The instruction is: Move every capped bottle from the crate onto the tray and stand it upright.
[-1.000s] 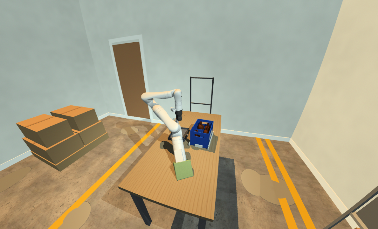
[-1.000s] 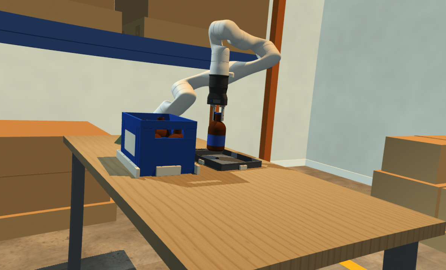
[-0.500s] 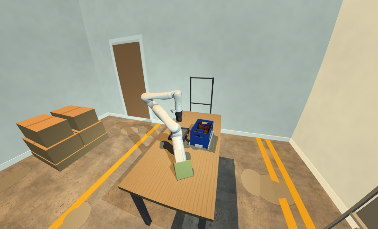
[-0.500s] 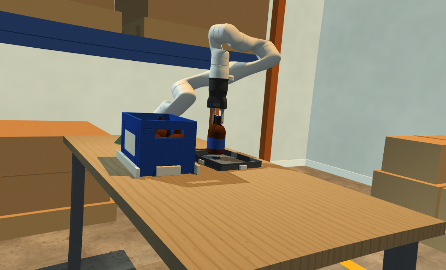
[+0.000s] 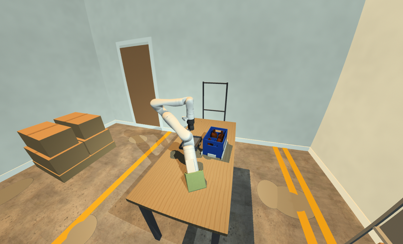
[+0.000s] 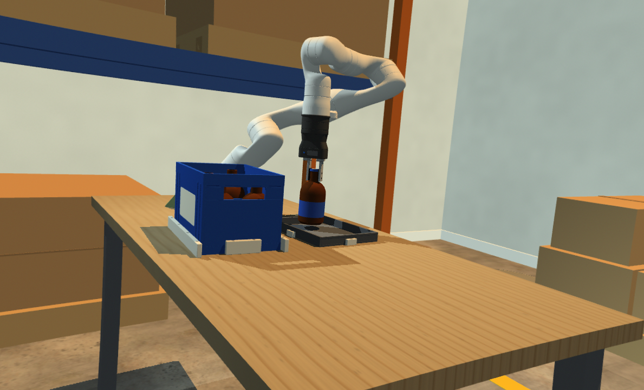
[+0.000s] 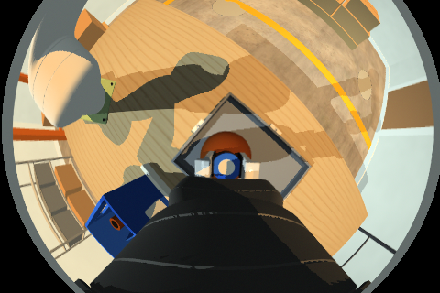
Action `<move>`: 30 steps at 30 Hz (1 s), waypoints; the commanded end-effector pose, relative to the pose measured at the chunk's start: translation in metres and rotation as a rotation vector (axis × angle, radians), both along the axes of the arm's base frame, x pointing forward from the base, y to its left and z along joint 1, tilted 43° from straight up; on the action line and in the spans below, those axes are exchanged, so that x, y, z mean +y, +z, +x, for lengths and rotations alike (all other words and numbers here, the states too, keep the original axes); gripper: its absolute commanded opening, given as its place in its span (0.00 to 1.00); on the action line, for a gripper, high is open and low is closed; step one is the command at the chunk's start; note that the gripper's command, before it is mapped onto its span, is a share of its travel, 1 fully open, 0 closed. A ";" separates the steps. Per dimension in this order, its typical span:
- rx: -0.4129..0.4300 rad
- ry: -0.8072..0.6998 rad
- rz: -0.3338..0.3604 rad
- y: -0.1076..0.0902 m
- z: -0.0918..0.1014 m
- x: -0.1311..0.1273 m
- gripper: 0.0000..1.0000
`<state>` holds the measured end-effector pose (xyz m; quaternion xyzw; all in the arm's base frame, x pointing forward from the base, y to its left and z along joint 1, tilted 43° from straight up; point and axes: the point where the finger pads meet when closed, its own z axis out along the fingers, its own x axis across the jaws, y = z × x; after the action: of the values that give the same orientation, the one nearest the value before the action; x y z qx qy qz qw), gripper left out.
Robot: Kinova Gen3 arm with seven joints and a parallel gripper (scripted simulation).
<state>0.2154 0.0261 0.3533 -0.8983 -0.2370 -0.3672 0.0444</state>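
Note:
My gripper [image 6: 314, 173] is shut on the neck of a brown capped bottle [image 6: 311, 200] with a blue cap and a blue label. The bottle hangs upright with its base at the floor of the dark tray [image 6: 329, 232]; I cannot tell if it touches. In the wrist view the blue cap [image 7: 225, 165] sits between my fingers, over the tray. The blue crate [image 6: 229, 206] stands beside the tray and holds several brown bottles [image 5: 218, 135]. In the top view the arm hides the held bottle; the gripper [image 5: 190, 126] is above the tray [image 5: 194, 142].
The crate [image 5: 215, 142] and tray stand side by side around the middle of the table. The arm's green base [image 5: 195, 180] sits toward the table's near end. A black metal frame [image 5: 215, 100] stands behind the table. Stacked cardboard boxes [image 5: 66, 139] lie on the floor to the left.

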 end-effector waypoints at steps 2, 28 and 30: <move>0.000 0.000 0.000 0.000 0.000 0.000 0.00; 0.000 0.000 0.000 -0.007 0.006 0.002 0.00; 0.000 0.000 0.000 -0.008 0.007 0.003 0.00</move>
<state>0.2221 0.0286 0.3459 -0.8983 -0.2369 -0.3673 0.0442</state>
